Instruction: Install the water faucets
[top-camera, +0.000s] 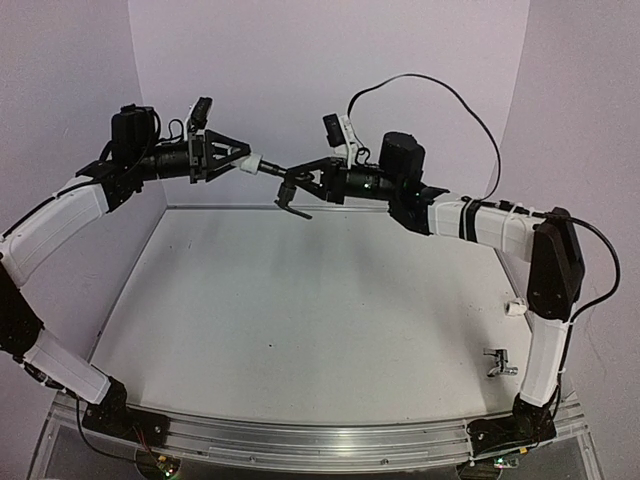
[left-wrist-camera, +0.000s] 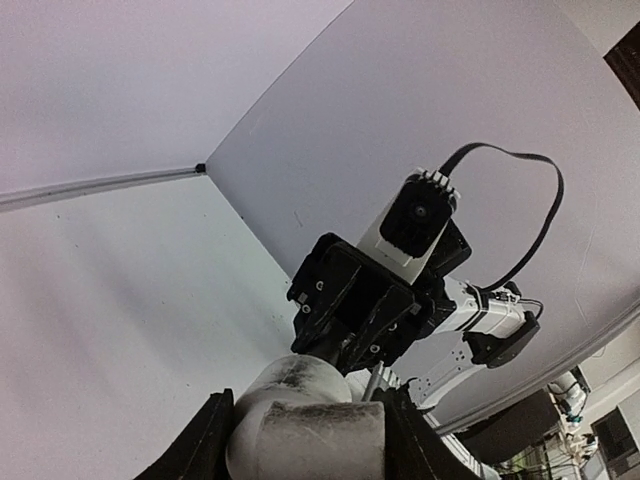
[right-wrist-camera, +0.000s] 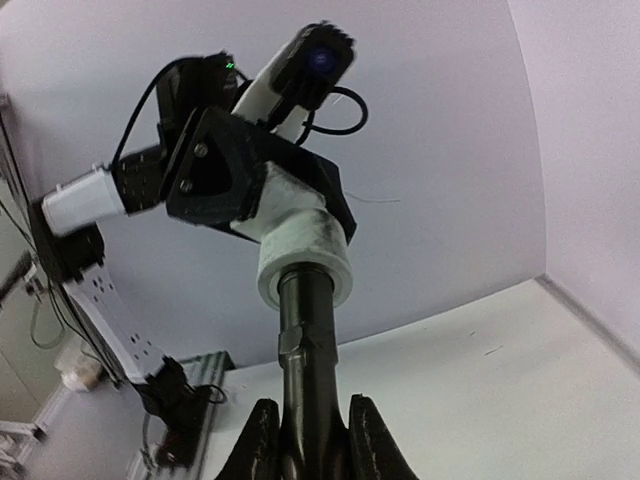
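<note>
Over the white table (top-camera: 300, 330), at twelve o'clock, my left gripper (top-camera: 246, 160) clamps a white plastic cylindrical fitting (top-camera: 268, 166) steady. My right gripper (top-camera: 306, 180), jaws pinching the dark grey-black metal faucet (right-wrist-camera: 305, 330), feeds it in.

Matt dark faucet (right-wrist-camera: 305, 335), scuffed white plastic fitting (right-wrist-camera: 305, 262), shiny silver faucet (top-camera: 497, 363)

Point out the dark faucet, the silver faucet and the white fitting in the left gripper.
dark faucet (right-wrist-camera: 305, 335), right wrist view, on its stem.
silver faucet (top-camera: 498, 363), top view, on its body.
white fitting (left-wrist-camera: 305, 430), left wrist view, on its side.
</note>
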